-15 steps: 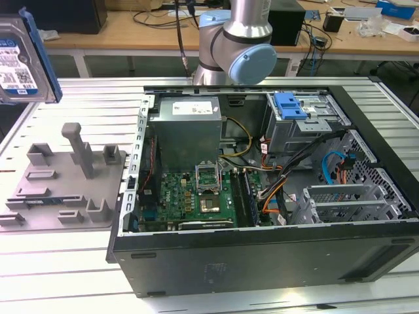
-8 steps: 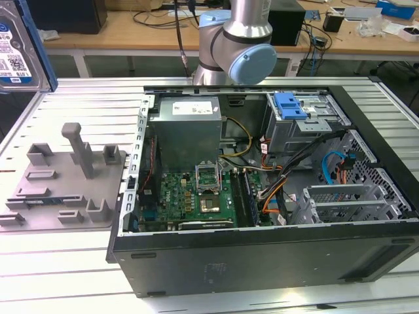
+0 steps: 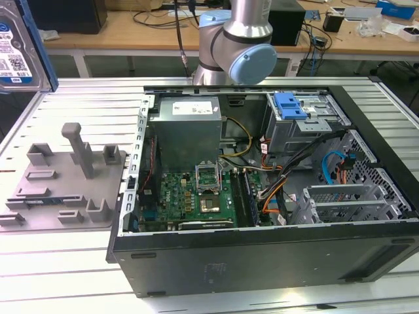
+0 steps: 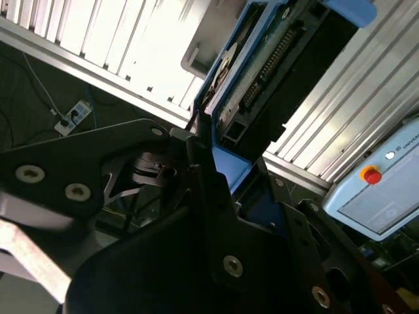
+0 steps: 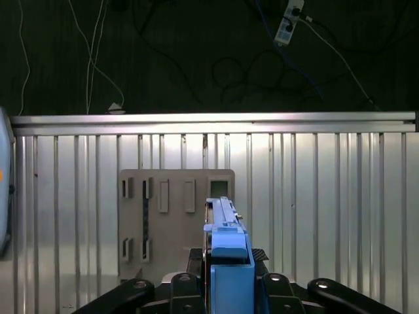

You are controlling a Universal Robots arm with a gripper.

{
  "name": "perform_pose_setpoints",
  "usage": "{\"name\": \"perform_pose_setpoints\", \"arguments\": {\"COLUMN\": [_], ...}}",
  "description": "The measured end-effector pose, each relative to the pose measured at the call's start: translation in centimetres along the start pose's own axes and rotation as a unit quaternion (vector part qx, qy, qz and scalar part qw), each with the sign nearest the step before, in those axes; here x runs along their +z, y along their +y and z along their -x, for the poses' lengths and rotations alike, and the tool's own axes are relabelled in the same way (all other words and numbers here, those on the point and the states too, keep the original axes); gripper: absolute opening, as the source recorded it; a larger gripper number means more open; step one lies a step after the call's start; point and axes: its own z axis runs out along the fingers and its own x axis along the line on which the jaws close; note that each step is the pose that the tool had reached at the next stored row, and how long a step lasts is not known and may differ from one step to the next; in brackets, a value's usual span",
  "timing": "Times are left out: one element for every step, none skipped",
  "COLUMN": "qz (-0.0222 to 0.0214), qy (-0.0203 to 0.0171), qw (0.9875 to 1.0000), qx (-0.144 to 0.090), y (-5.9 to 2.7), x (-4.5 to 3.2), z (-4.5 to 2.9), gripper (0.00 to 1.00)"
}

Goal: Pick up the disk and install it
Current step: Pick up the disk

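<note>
The disk [image 3: 16, 46], a silver drive with a blue-and-white label in a blue carrier rail, hangs in the air at the exterior view's top left. In the first wrist view it stands edge-on [image 5: 226, 239], with my gripper [image 5: 226, 291] shut on its blue rail. In the second wrist view the disk [image 4: 262, 59] sticks out past the black fingers [image 4: 222, 196], its connector side showing. The grey fixture [image 5: 175, 216] lies on the table far below the disk.
The grey moulded fixture [image 3: 65, 176] with upright posts sits on the slatted table at the exterior view's left. The open computer case [image 3: 262, 265] takes up the centre and right, with a blue latch [image 3: 291, 104] on its drive cage. A pendant [image 4: 380, 196] lies nearby.
</note>
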Motion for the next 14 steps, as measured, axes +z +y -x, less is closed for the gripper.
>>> {"name": "perform_pose_setpoints", "arguments": {"qz": [0.0000,0.0000,-0.0001,0.0000,0.0001,0.0000,0.0000,0.0000,0.0000,0.0001,0.0000,0.0000,0.0000,0.0000], "qy": [-0.0001,-0.0001,-0.0001,-0.0001,0.0000,-0.0001,-0.0001,-0.0001,-0.0001,-0.0001,-0.0001,-0.0001,-0.0001,-0.0001], "qw": [1.0000,1.0000,1.0000,1.0000,1.0000,1.0000,1.0000,1.0000,1.0000,1.0000,1.0000,1.0000,1.0000,1.0000], "qx": [0.000,0.000,0.000,0.000,0.000,0.000,0.000,0.000,0.000,0.000,0.000,0.000,0.000,0.000], "y": [-0.29,-0.74,-1.11,-1.73,-2.39,-3.17,-3.68,-4.01,-4.34,-4.62,-4.99,-5.57,-5.89,-6.23], "x": [0.00,0.00,0.00,-0.01,-0.02,-0.02,-0.03,-0.03,-0.04,-0.04,-0.04,-0.04,-0.04,-0.05], "z": [-0.08,-0.20,-0.28,-0.44,-0.61,-0.82,-0.97,-1.08,-1.19,-1.29,-1.42,-1.63,-1.74,-1.86], "gripper": [0.36,0.36,0.36,0.36,0.36,0.36,0.36,0.36,0.36,0.36,0.36,0.36,0.36,0.36]}}
